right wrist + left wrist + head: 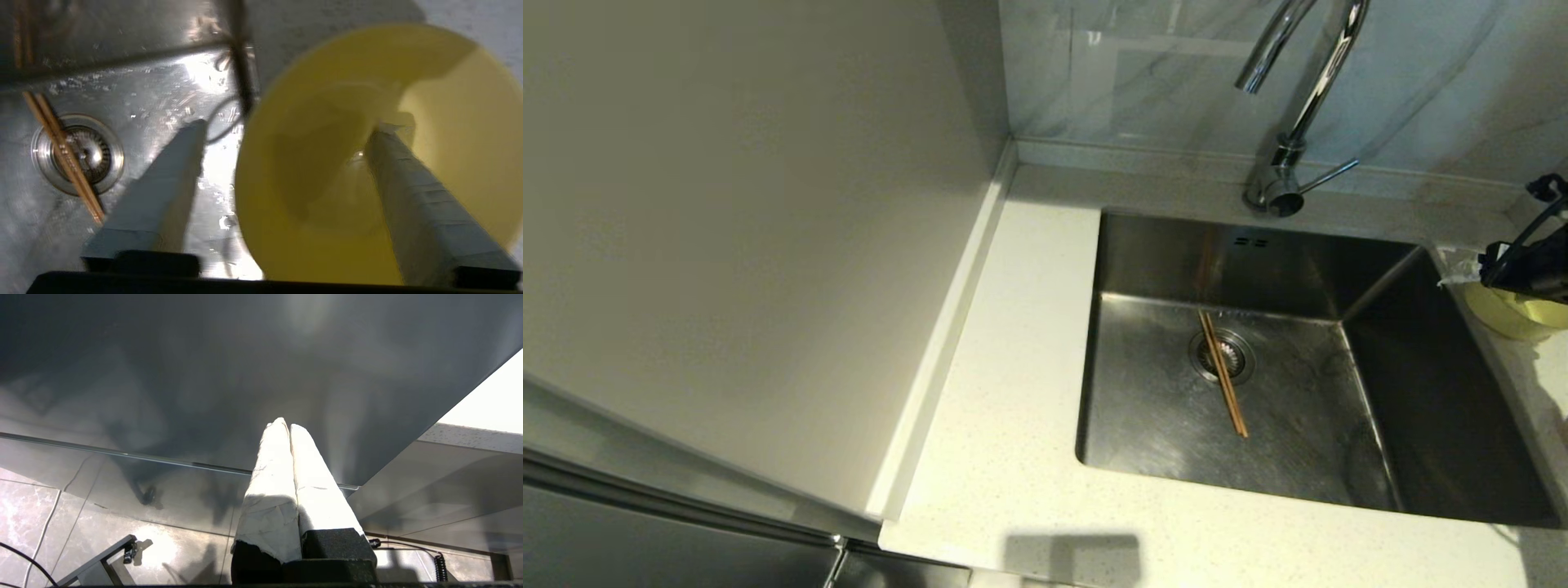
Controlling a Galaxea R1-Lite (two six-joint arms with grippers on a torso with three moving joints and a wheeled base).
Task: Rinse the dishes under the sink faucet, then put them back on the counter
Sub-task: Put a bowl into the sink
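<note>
Dishes here are a pale-yellow bowl [359, 171] and a pair of brown wooden chopsticks [1223, 373]. The bowl sits at the far right of the head view, at the right edge of the sink [1143, 408], over the speckled bench [1013, 457]. The right gripper [286, 147] is at the bowl: in the right wrist view its jaws stand wide apart, one finger inside the bowl and the other outside it, above the wet steel of the basin. The bowl's rim lies between them, but the blur makes it hard to say whether either finger presses on it, so the jaws read as spread around the rim rather than clamped.

The chopsticks lie side by side on the sink floor, crossing the round drain strainer [1233, 359]. They are well apart from the bowl.

Behind the basin stands the chrome gooseneck faucet [1290, 122], its spout curving over the back of the sink and its thin lever pointing to the right.

The left gripper [286, 426] is off to the side, away from the sink, facing a dark panel above a tiled floor. Its white-wrapped jaws are pressed together with nothing between them.
</note>
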